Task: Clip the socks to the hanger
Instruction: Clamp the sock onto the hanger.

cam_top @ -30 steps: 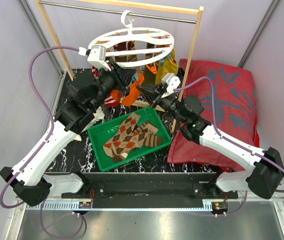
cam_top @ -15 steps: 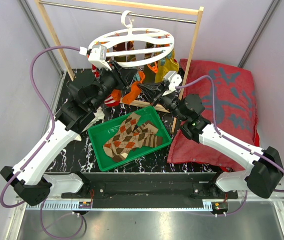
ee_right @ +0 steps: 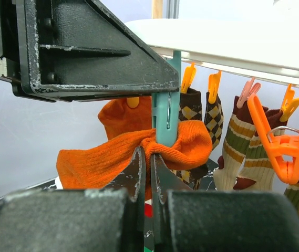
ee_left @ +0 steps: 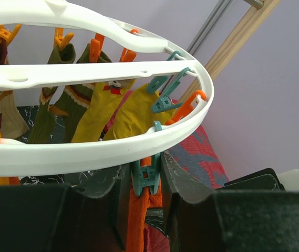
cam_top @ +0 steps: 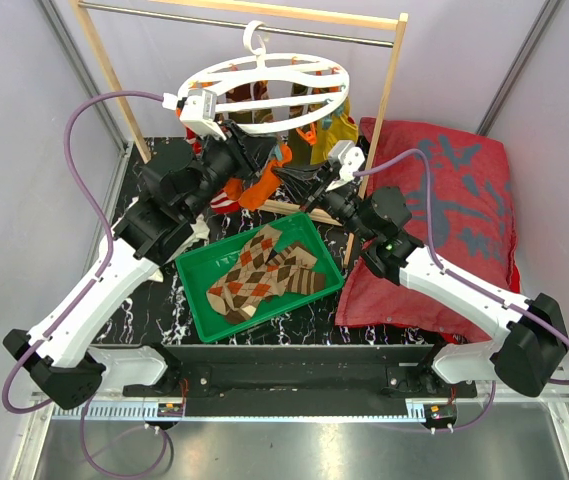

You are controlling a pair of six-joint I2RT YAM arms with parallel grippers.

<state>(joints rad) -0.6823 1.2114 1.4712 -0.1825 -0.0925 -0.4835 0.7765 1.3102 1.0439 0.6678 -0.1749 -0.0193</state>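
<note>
Orange sock [ee_right: 112, 157]: raised under the near rim of the hanger [ee_left: 86, 152], with its bunched cuff at the mouth of a teal clip [ee_right: 166, 105]. It does not hang on its own yet.

Right tool [ee_right: 149, 155]: clenched on a fold of the sock just below the clip. Judged reason: it carries the sock's weight and feeds the cuff upward into the clip.

Left tool [ee_left: 145, 184]: fingers pressed against both sides of the clip's upper tabs, so it is grasping the clip from above the sock. Judged purpose:
- squeeze the tabs to part the mouth;
- steady the ring, which hangs by its hook from the rod [cam_top: 164, 15] and would likely swing when pushed.

(Whether the mouth is actually parted cannot be told, because the sock hides it.)

Hanger load: the far clips already carry yellow socks [ee_left: 107, 113] and olive striped socks [ee_left: 60, 100]. Brown argyle ones show behind the orange sock in the right wrist view. One orange clip along the rim is bare.

Tray [cam_top: 192, 300]: green, on the tabletop [cam_top: 159, 315] between the two arms and below the hanger. It holds argyle socks [cam_top: 264, 270] lying flat and overlapping. The count is uncertain, since the pattern blurs the edges. These are judged to be the remaining stock, within reach of either arm.
</note>
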